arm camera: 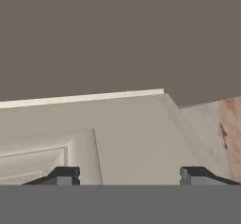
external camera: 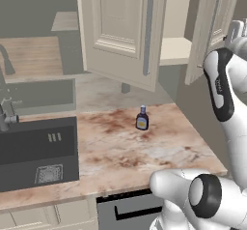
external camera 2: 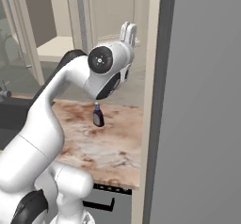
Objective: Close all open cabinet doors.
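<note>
You can see a small dark bottle (external camera: 142, 118) with a yellow label standing on the brown marbled surface (external camera: 125, 151). The words on its label are too small to read. There is tiny writing on the dark part of the robot arm too, and it is too small to read as well.

Two tall cream cabinet doors hang open above the bottle. The left door (external camera: 123, 31) swings out over the surface, and its long grey handle (external camera: 148, 35) runs down its right side. The right door (external camera: 212, 28) is turned almost edge-on, so you see little of its face. Its top is cut off by the picture's edge. Between the doors you can see a cream shelf (external camera: 176, 50) inside the cabinet.

The arm covers part of the right door. The gripper (arm camera: 128, 175) is spread apart with nothing between its tips. It is close to a cream door panel (arm camera: 117, 138), but you cannot tell if it touches.

A dark sink (external camera: 38, 151) sits left of the bottle, with a tap (external camera: 7, 113) partly cut off. In the right base view, a big grey wall (external camera 2: 202, 105) right of the bottle hides much of the room.
</note>
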